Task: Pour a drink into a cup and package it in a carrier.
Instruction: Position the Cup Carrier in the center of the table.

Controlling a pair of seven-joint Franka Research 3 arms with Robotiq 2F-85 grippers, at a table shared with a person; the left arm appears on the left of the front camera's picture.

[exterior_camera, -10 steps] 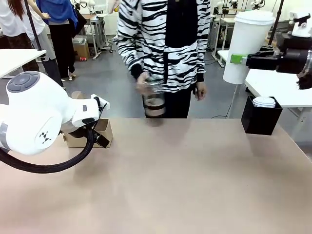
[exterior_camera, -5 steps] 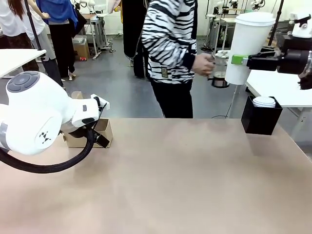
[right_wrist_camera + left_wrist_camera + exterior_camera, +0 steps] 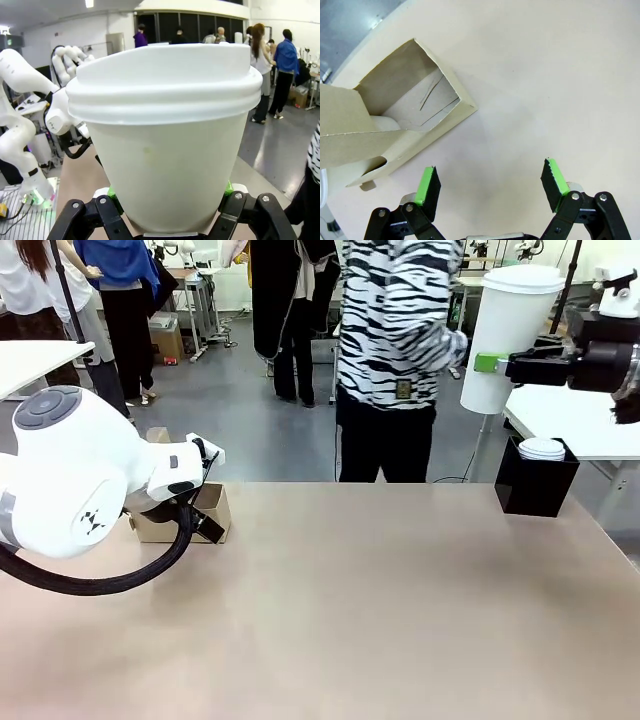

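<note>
The white paper cup point(image 3: 508, 335) with its white lid hangs high at the far right, above the table's edge, and my right gripper point(image 3: 495, 362) is shut on it. In the right wrist view the cup point(image 3: 167, 135) stands upright between the green pads point(image 3: 227, 188). The brown cardboard carrier point(image 3: 185, 515) rests on the table at the left, partly behind my left arm point(image 3: 70, 475). In the left wrist view my left gripper point(image 3: 492, 182) hangs open over bare table, just beside the carrier point(image 3: 395, 115). The drink is out of view.
A person in a zebra-striped top point(image 3: 400, 330) stands at the far side, turned away toward the right. A black box point(image 3: 537, 482) holding white lids sits at the table's point(image 3: 360, 620) far right corner. Other tables and people stand farther back.
The person has turned and stepped to the right, carrying the clear pitcher, which has gone from sight. Neither arm has moved.
</note>
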